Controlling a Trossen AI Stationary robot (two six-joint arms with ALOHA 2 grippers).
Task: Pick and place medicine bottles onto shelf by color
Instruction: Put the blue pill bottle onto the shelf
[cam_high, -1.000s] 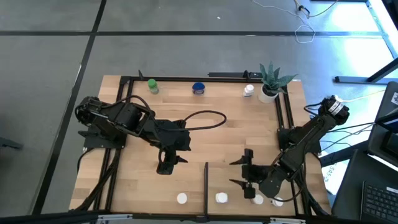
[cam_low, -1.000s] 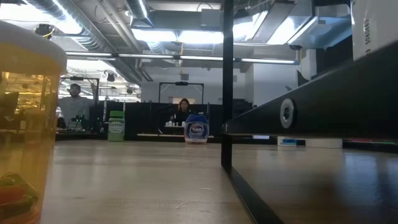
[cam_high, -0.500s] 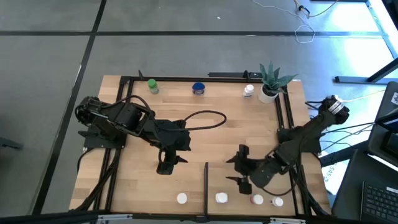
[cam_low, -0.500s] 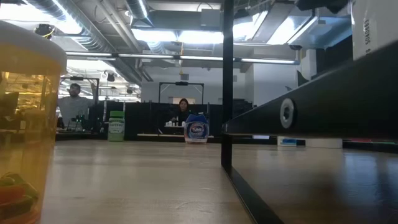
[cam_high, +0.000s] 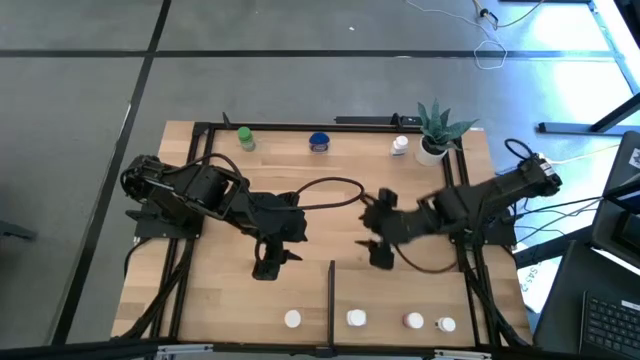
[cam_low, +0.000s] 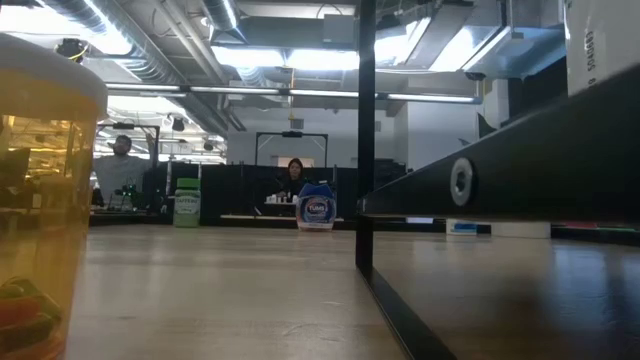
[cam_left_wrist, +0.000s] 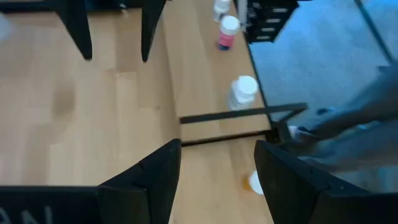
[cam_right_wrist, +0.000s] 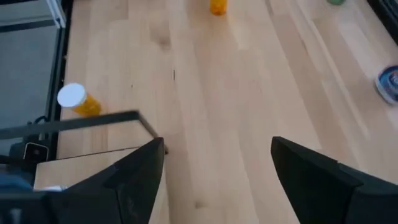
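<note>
Table (cam_high: 330, 215): light wood planks, black frame rails (cam_high: 455, 185) and a black divider bar (cam_high: 331, 290). Far edge: green bottle (cam_high: 244, 138), blue bottle (cam_high: 319, 142), white-capped bottle (cam_high: 400, 146), green plant (cam_high: 438, 125) in a white pot. Near edge: white-capped bottles (cam_high: 292, 319), one with a pink body (cam_high: 413, 321), one with an orange body (cam_right_wrist: 79, 100). Both arms dark; grippers (cam_high: 268, 262) black. Low view: translucent amber bottle (cam_low: 40, 200) up close.

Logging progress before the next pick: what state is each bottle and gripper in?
Left gripper: open, empty, mid-table.
Right gripper: open, empty, mid-table.
Green bottle, blue bottle: upright, far edge.
Four white-capped bottles: standing, near edge.
</note>
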